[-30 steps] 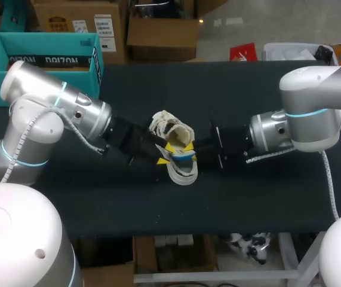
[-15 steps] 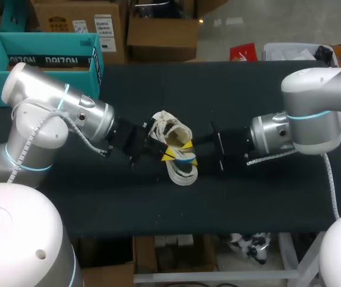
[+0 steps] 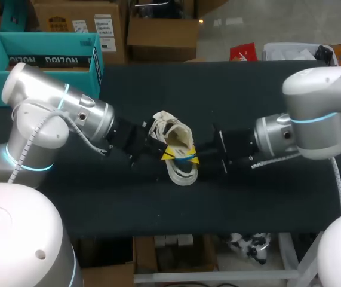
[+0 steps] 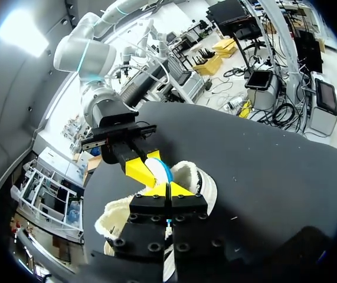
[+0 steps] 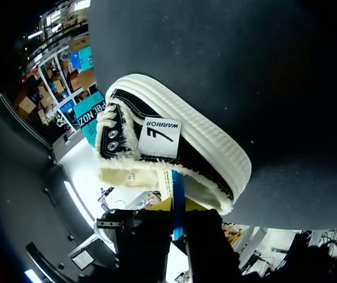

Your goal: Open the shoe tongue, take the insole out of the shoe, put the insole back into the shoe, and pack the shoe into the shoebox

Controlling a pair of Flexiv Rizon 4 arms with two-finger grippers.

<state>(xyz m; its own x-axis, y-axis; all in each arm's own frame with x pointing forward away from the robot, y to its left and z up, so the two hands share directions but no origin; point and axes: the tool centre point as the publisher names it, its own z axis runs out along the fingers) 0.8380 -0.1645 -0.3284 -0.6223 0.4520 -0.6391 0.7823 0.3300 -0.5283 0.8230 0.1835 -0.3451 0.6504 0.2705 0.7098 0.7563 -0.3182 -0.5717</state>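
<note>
**Head view.**
- Shoe (image 3: pixel 181 174): at the middle of the table (image 3: pixel 158 206), standing upright, ribbed white sole down, fleece lining upward.
- Left gripper (image 3: pixel 169 155) and right gripper (image 3: pixel 191 159): at the shoe's opening from opposite sides, tips close together.
- Insole (image 3: pixel 184 156): a thin blue edge between the two sets of tips.
- Shoebox (image 3: pixel 45 38): teal, open, at the far left corner, well apart from the shoe.

**Left wrist view.**
- Left gripper (image 4: pixel 168 189): yellow tips pressed together. What they pinch, if anything, cannot be made out.
- Right gripper (image 4: pixel 141 168): just ahead, clamped on the blue-and-white insole (image 4: pixel 161 168) above the shoe's fleece collar (image 4: pixel 200 180).
- The head view also shows the left tips closed.

**Right wrist view.**
- Shoe (image 5: pixel 180 144): black upper, white sole, eyelets visible.
- Insole (image 5: pixel 177 194): seen edge-on, running from the opening down between the fingers of the right gripper (image 5: pixel 177 219).
- This view shows the insole partly inside the shoe.

**Step in hand.** Judged to be the insole step, with the insole half in and half out. Whether it is going out or back in cannot be told.

**Next move.** It calls for sliding the insole along the shoe's length while the shoe is held steady. The shoe then has to be carried to the far box.
</note>
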